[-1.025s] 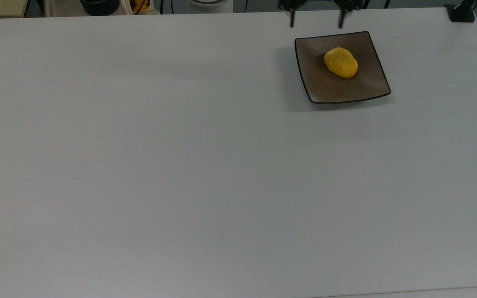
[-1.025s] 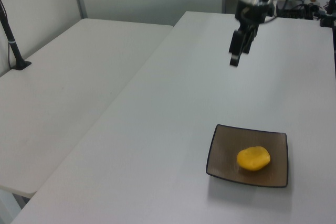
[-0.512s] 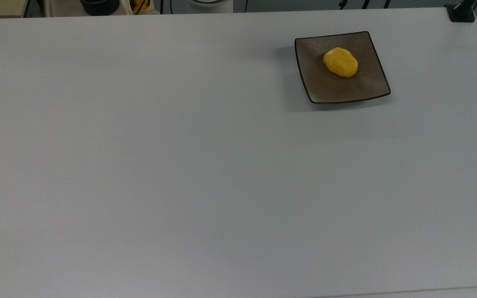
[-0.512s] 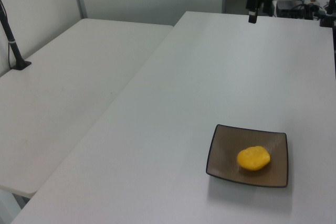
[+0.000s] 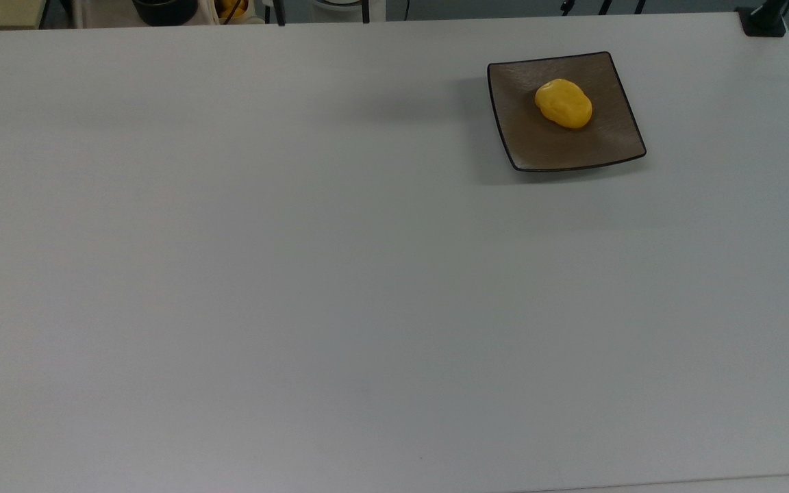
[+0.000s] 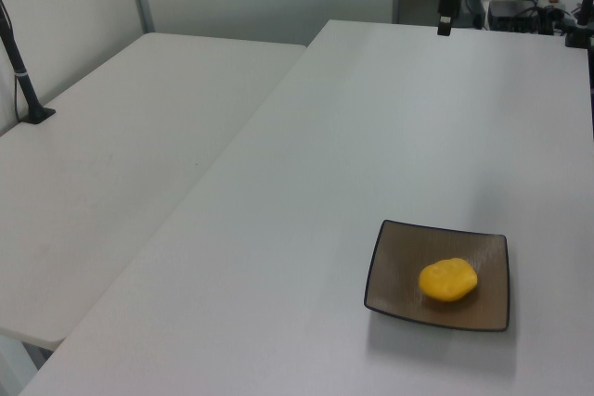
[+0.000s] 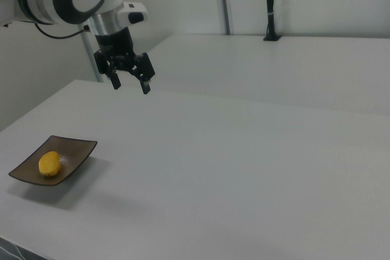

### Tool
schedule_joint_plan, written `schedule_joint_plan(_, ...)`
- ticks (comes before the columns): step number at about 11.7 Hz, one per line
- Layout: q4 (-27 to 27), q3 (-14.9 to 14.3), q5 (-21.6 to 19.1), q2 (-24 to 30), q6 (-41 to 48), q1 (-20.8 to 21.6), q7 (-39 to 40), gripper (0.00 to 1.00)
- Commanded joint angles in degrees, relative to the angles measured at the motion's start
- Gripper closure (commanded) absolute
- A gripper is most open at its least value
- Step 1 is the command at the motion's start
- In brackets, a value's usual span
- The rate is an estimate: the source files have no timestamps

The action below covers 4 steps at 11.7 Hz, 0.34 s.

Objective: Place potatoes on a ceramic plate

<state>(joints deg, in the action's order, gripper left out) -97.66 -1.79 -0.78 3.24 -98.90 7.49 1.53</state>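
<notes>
The potatoes [image 5: 563,103] are one glossy yellow lump lying on the ceramic plate [image 5: 545,147], a square brown-grey dish with a dark rim near the table's far right in the top view. In the left view the potatoes [image 6: 448,280] rest on the plate [image 6: 394,275] at the lower right. In the right view the potatoes [image 7: 49,163] and plate [image 7: 76,150] are at the lower left. My gripper [image 7: 131,86] hangs open and empty above the table, well away from the plate. Its fingertips poke in at the top view's top edge, gripper [image 5: 322,12].
The white table [image 5: 298,274] spreads wide around the plate. A black clamp [image 5: 763,20] sits at the top view's far right corner. A dark bowl [image 5: 165,8] and clutter lie beyond the far edge. A second table [image 6: 111,146] with a black post [image 6: 22,76] adjoins.
My gripper has left the spot above the plate's far edge and moved toward the top view's left along the table's far edge, staying open. The potatoes and plate have not moved.
</notes>
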Motion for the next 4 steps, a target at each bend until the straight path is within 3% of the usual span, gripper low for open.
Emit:
schedule_joint_plan(1, 1.51, 0.12, -1.76, -1.4, -1.47, -1.86, 3.84, 0.0)
schedule_joint_plan(4, 1.51, 0.29, -1.77, -1.48, -1.56, -1.86, 3.83, 0.0)
